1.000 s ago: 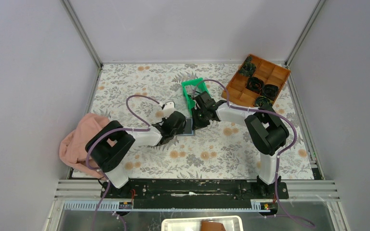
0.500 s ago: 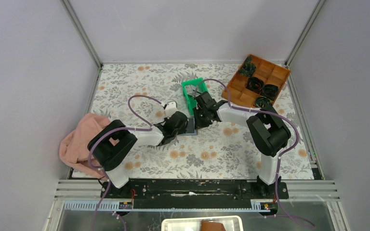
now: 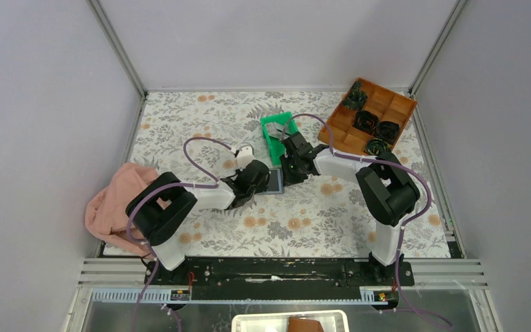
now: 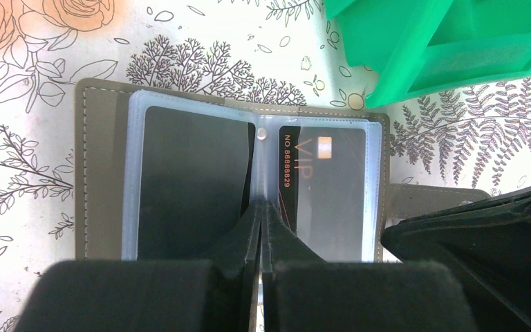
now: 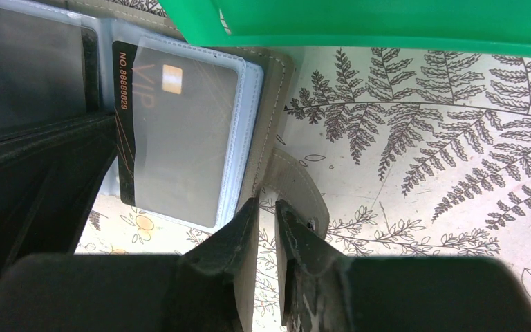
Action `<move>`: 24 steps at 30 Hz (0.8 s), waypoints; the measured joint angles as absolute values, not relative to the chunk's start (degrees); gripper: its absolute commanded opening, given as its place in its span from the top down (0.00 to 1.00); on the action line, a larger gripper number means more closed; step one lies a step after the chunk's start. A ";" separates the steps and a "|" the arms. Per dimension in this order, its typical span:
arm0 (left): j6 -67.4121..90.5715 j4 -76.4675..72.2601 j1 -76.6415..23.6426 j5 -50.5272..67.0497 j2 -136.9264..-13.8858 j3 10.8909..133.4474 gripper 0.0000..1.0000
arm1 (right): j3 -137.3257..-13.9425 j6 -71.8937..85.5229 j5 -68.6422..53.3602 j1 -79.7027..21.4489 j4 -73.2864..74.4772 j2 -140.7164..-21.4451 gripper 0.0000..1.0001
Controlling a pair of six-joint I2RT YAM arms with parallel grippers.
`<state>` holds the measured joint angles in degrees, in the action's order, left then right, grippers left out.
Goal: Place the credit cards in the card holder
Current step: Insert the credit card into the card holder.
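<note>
Left fingers (image 4: 261,211) pressed together on holder (image 4: 83,173) spine; right fingers (image 5: 267,207) slightly apart, empty; card (image 5: 180,138) lay at 10 o'clock. Best: seat card fully.

The only writing I can see is on the dark credit card (image 4: 328,200), which sits in the right-hand clear sleeve (image 4: 368,207) of the open card holder (image 4: 86,173). Small orange print along its inner edge reads "NO 8888829", the last digits less sure. Beside it, in larger letters, is "VIP".
</note>
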<state>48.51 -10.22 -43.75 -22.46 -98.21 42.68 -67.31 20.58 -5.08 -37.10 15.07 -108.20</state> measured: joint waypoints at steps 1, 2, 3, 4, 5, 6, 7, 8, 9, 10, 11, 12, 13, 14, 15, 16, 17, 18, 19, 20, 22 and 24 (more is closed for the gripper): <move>48.51 -10.22 -43.75 -22.46 -98.21 42.68 0.99 | -67.31 20.56 -5.10 -37.10 15.09 -108.20 0.80; 48.51 -10.22 -43.75 -22.46 -98.21 42.68 0.99 | -67.31 20.53 -5.13 -37.10 15.14 -108.20 0.81; 48.51 -10.22 -43.75 -22.46 -98.21 42.70 0.99 | -67.31 20.53 -5.13 -37.10 15.16 -108.20 0.82; 48.49 -10.20 -43.75 -22.46 -98.24 42.70 0.99 | -67.31 20.51 -5.17 -37.10 15.20 -108.22 0.83; 48.49 -10.15 -43.75 -22.44 -98.24 42.74 0.99 | -67.33 20.45 -5.19 -37.10 15.27 -108.27 0.85; 48.47 -10.09 -43.75 -22.44 -98.28 42.81 0.99 | -67.40 20.36 -5.21 -37.08 15.38 -108.36 0.87; 48.42 -9.87 -43.75 -22.44 -98.32 42.98 0.99 | -67.55 20.34 -5.28 -37.08 15.57 -108.47 0.88; 48.34 -9.67 -43.77 -22.46 -98.37 43.13 0.98 | -67.77 20.32 -5.45 -37.06 15.70 -108.66 0.89; 48.12 -9.37 -43.79 -22.46 -98.41 43.33 0.98 | -68.03 20.27 -5.54 -37.06 15.97 -108.84 0.90; 47.97 -9.21 -43.79 -22.46 -98.48 43.46 0.98 | -68.20 20.21 -5.61 -37.06 16.05 -108.97 0.90; 47.83 -9.06 -43.83 -22.48 -98.50 43.59 0.98 | -68.29 20.18 -5.65 -37.06 16.08 -109.08 0.91; 47.64 -8.80 -43.90 -22.50 -98.61 43.79 0.98 | -68.40 20.16 -5.67 -37.06 16.10 -109.16 0.91; 47.35 -8.69 -43.97 -22.59 -98.96 44.25 0.98 | -68.51 20.14 -5.69 -37.06 16.25 -109.25 0.91; 47.35 -8.67 -43.99 -22.59 -99.02 44.36 0.98 | -68.66 20.10 -5.69 -37.08 16.47 -109.34 0.91; 47.20 -8.56 -44.05 -22.74 -99.29 44.62 0.98 | -68.90 20.01 -5.72 -37.10 16.82 -109.47 0.91; 46.85 -8.23 -44.23 -23.03 -99.59 45.15 0.98 | -69.19 19.92 -5.72 -37.10 17.15 -109.60 0.92; 46.52 -7.97 -44.34 -23.29 -99.83 45.50 0.98 | -69.43 19.84 -5.69 -37.10 17.47 -109.75 0.92; 46.35 -7.68 -44.45 -23.46 -99.94 45.71 0.98 | -69.58 19.77 -5.69 -37.10 17.69 -109.80 0.92; 46.19 -7.40 -44.58 -23.66 -100.03 45.93 0.98 | -69.69 19.75 -5.69 -37.10 17.80 -109.89 0.92; 45.84 -7.22 -44.66 -23.86 -100.09 46.09 0.98 | -69.80 19.73 -5.69 -37.10 17.96 -109.93 0.92; 45.52 -6.92 -44.82 -24.05 -100.20 46.30 0.98 | -70.28 19.70 -5.72 -37.12 18.46 -110.24 0.92; 45.12 -6.55 -45.10 -24.58 -100.36 46.61 0.98 | -70.76 19.68 -5.72 -37.12 19.00 -110.52 0.92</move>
